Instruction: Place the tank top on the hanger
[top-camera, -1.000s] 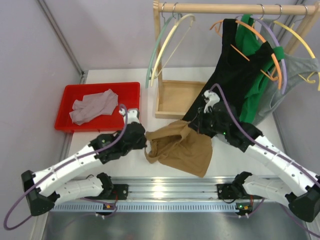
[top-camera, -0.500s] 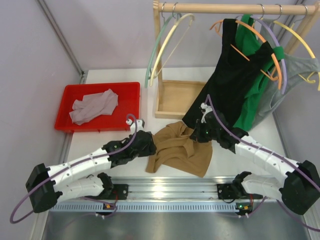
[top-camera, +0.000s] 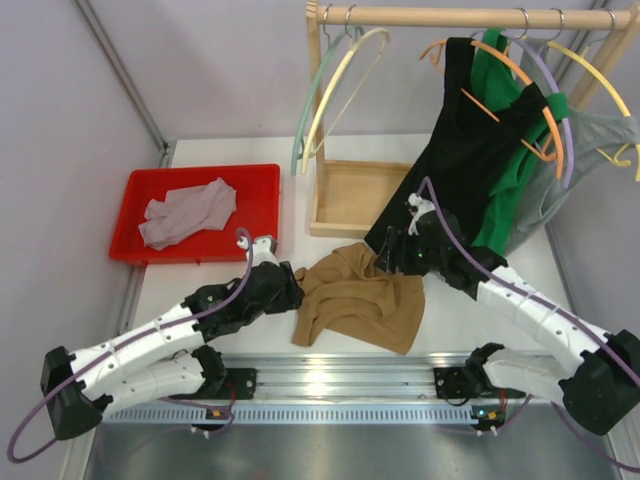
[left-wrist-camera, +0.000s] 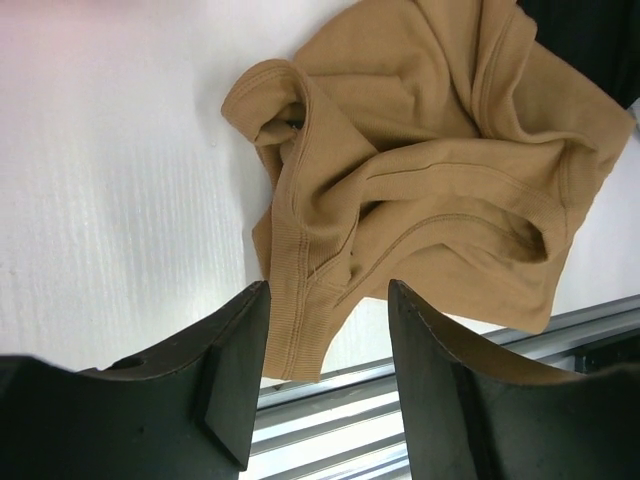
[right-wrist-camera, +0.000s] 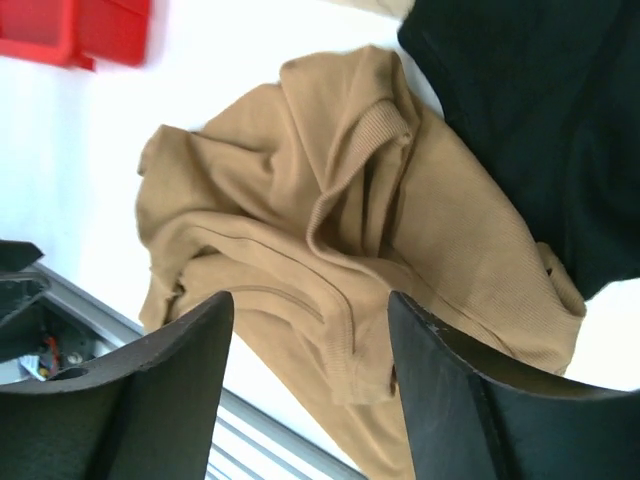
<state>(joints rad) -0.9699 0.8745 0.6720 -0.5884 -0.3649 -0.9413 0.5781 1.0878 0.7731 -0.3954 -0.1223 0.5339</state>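
**Tank top loose on the worktop, both claws apart**

Item 1, the tank top (top-camera: 355, 300): we find it lying crumpled on the white worktop (top-camera: 440, 330), at the middle of the near edge and between the two arms. Its ribbed hems and straps are folded over one another. Its far right part meets the hanging hem of the black top (top-camera: 470, 150).

Item 2, the left gripper (top-camera: 292, 290): it sits at the garment's left edge. In its wrist view we see the fingers spread, with nothing clamped. The cloth lies beyond and between them on the worktop.

Item 3, the right gripper (top-camera: 395, 262): it sits at the garment's far right corner, just beside the black top. We see its fingers apart too, with the tan knit showing in the gap and not pinched.

Item 4, the hanger (top-camera: 326, 90): it hangs bare by its hook from the left end of the wooden rail (top-camera: 430, 15) over the far edge. A pale green hanger (top-camera: 300, 130) hangs beside it, well apart from the tank top.

Item 5, a red tray (top-camera: 135, 215): it stands at the left edge and holds a pale grey garment (top-camera: 185, 215).
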